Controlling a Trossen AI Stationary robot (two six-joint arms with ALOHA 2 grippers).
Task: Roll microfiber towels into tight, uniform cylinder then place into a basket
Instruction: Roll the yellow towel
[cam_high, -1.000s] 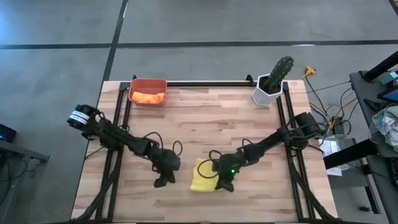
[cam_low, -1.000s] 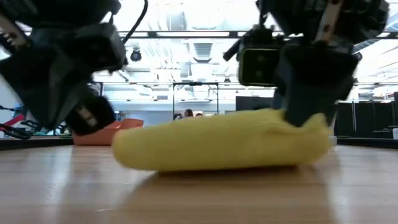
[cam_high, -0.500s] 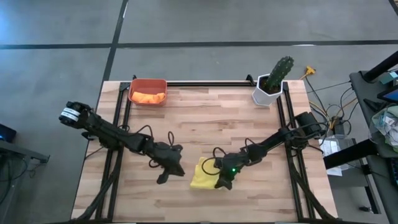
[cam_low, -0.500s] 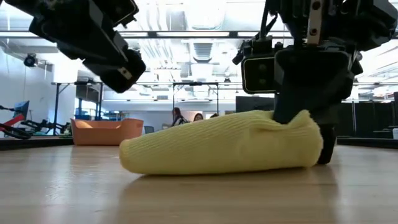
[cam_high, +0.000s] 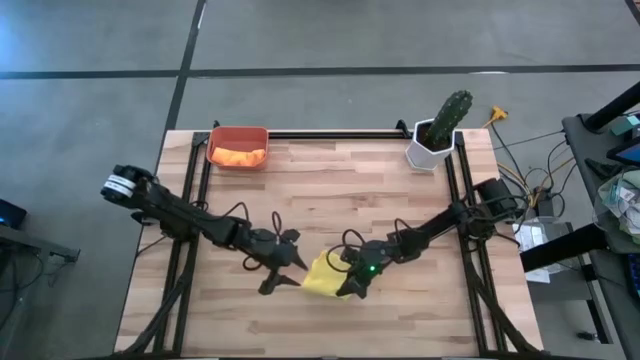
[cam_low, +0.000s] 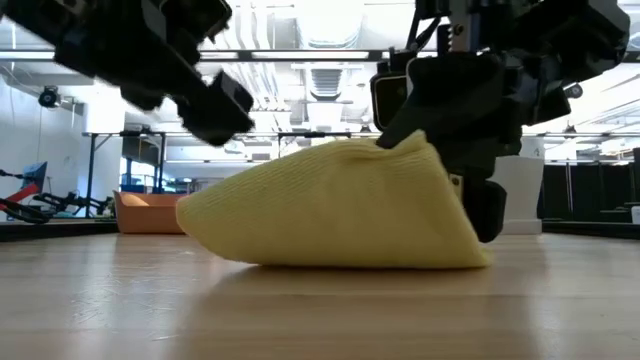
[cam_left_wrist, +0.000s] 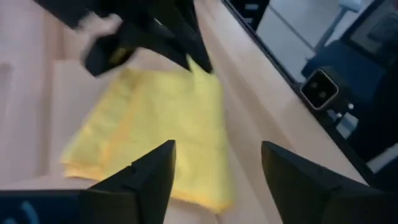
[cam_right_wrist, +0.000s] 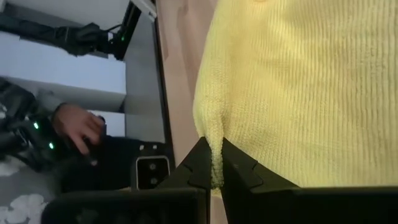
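Near the table's front middle, the right gripper (cam_high: 352, 287) pinches the yellow towel (cam_high: 322, 277) and lifts its right end, while the left gripper (cam_high: 287, 274) hovers spread wide just left of it

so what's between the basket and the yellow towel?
Only bare wood table. In the high view nothing lies between the basket and the yellow towel; the left gripper sits beside the towel.

Left hand (cam_left_wrist: 214, 171) newly open, nearer yellow towel (cam_high: 322, 276)
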